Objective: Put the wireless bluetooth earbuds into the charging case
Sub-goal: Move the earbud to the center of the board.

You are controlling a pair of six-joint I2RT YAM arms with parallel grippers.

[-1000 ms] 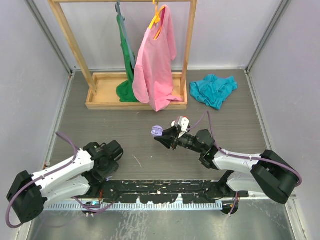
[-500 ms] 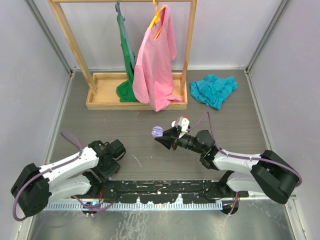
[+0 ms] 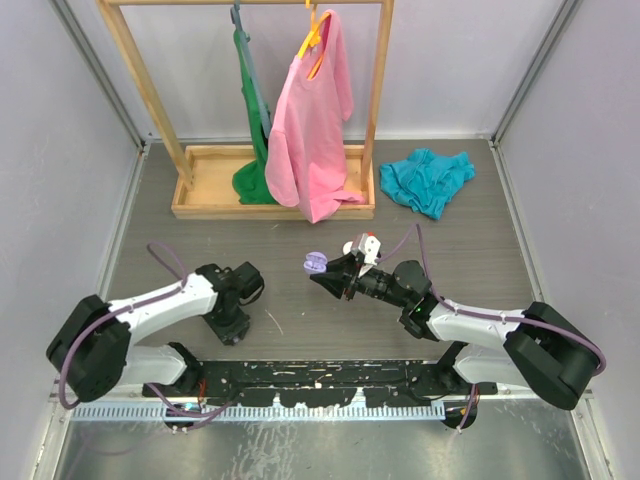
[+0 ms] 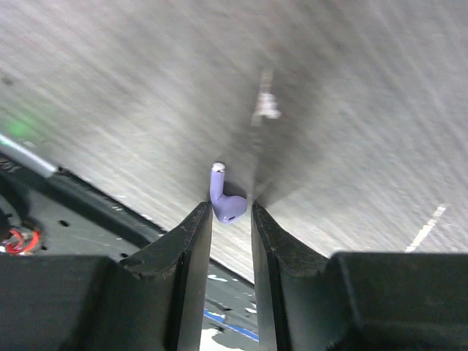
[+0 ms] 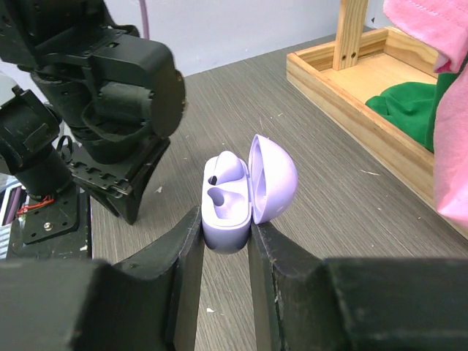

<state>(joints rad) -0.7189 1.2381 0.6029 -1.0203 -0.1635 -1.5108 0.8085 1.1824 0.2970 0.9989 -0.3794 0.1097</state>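
We see the left pincer point(image 4: 229, 212) drawn nearly together on a lilac earbud point(image 4: 224, 197), low over the worktop point(image 4: 351, 88) close to the arm bases. The bud's rounded head sits wedged between the two fingertips point(image 4: 196, 227), and its short stem pokes out beyond them. The bud looks crisp while the worktop behind it is smeared, so we judge it to be gripped rather than merely flanked.

Well apart from it, the right pincer point(image 5: 224, 227) is clamped on the base of the lilac charging case point(image 5: 228, 208). The lid point(image 5: 274, 179) is swung open and the sockets are exposed.

We judge the bud to be almost weightless, hard and glossy (a curved plastic shell gives flat pads very little to bite on). It may twist or squirt out under a careless squeeze, and a firm, modest pinch should suit it better than a hard one. Holding the head and leaving the stem free looks right to us, since the stem most likely enters the socket first.

The case seems equally light and rigid. Gripping its base by the flanks leaves the lid and sockets free. The hinge is probably the weak part, so any push should go into the base, not against the lid. One socket shows a pale rounded shape, and we cannot tell whether that is a bud.
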